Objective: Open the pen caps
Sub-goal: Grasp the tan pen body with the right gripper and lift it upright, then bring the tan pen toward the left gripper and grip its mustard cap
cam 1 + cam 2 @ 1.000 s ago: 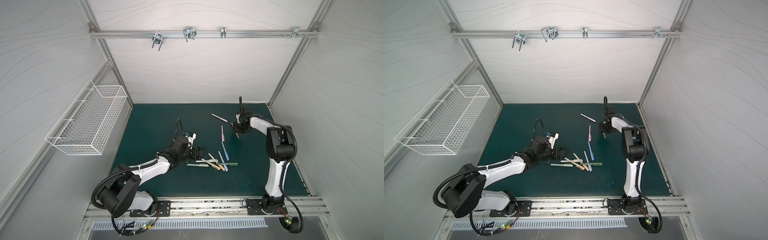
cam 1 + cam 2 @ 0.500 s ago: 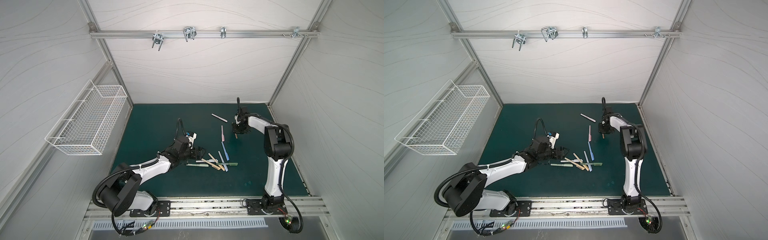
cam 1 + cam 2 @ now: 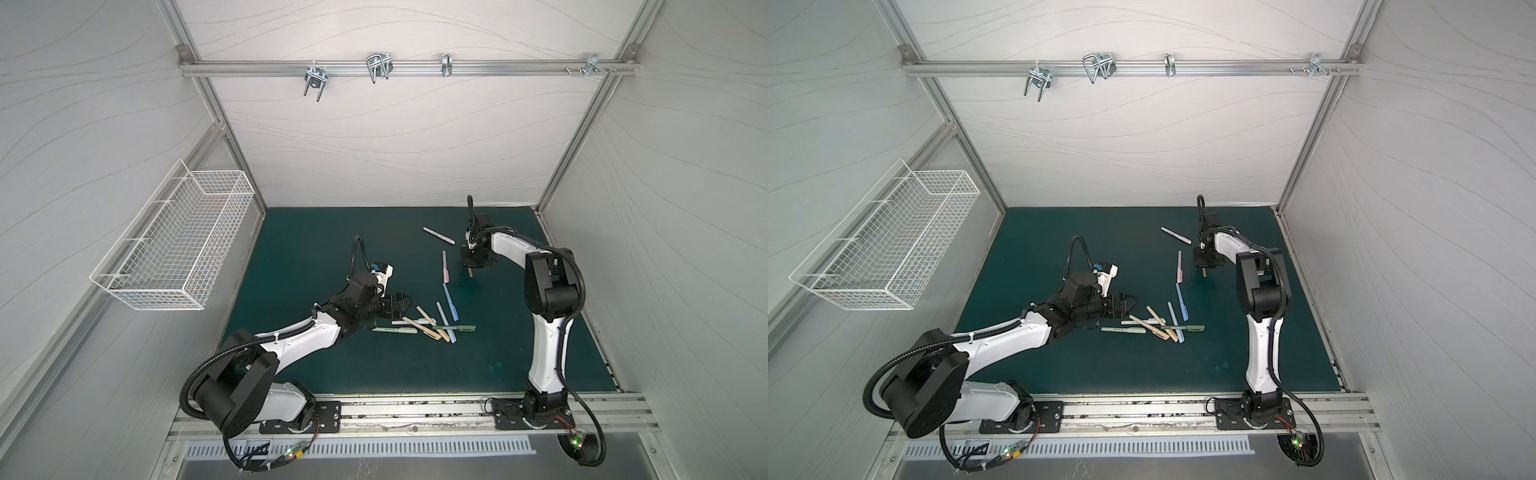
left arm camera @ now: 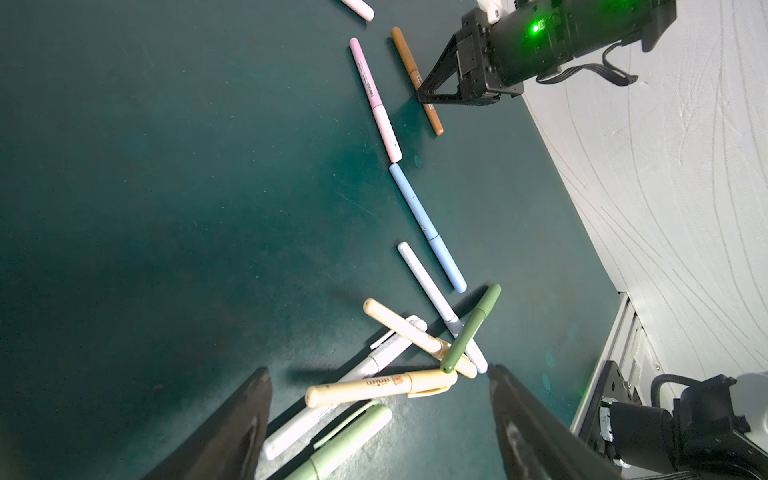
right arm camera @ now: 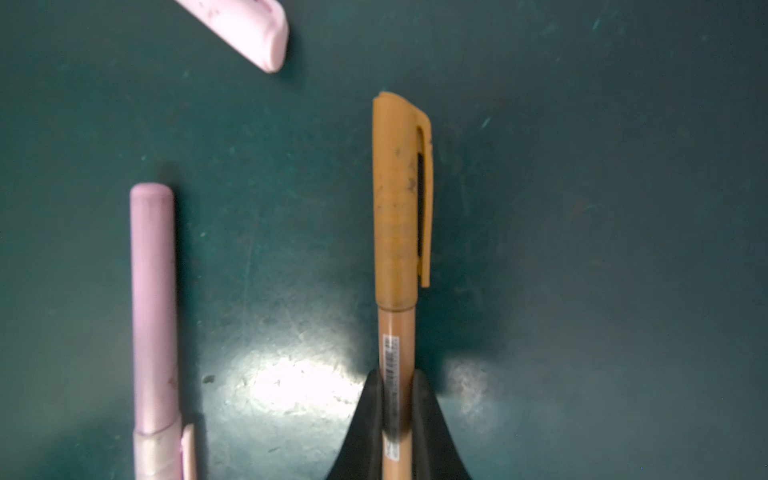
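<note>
Right pincer (image 5: 397, 390) clamps brown pen (image 5: 397, 328) by its barrel, leaving its cap (image 5: 395, 199) free, presumably for the wide-open left pincer (image 4: 378, 372) to pull.

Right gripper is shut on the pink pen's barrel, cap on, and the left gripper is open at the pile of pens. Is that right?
No. The right gripper is shut on the brown pen, not the pink pen beside it. The right wrist view shows its fingers pinching the barrel, cap on. The left gripper is open at the pile, as stated.
</note>
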`<state>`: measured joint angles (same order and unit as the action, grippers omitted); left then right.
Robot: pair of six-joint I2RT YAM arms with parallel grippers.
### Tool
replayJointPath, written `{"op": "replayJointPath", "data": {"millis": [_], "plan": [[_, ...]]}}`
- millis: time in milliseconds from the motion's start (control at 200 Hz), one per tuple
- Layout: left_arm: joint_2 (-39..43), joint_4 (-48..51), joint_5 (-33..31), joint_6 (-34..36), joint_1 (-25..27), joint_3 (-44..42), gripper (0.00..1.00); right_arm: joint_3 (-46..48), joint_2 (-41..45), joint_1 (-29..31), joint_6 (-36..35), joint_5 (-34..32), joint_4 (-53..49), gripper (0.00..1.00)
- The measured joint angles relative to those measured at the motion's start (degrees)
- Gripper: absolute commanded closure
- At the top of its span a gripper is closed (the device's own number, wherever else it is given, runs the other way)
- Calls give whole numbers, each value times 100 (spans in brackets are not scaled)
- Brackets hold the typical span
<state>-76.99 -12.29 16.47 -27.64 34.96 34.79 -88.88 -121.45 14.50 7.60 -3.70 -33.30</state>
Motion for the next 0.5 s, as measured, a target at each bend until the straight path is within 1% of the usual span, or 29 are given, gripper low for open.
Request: {"op": "replayJointPath", "data": {"millis": [115,215,260,350,435,500], "plan": [[31,0,0,0,0,0,18,275,197,17,-2,-52,35,92],[72,0,4,-4,0,0,18,780,654,39,20,-11,149,90],[122,-28,15,-17,0,-20,18,1108,1019,44,74,66,234,90],[332,-195,35,-31,0,-173,18,1923,1996,59,286,317,654,94],[612,-295,39,-31,0,-337,18,2634,3038,133,540,599,1034,92],[772,-356,44,-33,0,-420,18,3001,3705,251,723,800,1246,92]]}}
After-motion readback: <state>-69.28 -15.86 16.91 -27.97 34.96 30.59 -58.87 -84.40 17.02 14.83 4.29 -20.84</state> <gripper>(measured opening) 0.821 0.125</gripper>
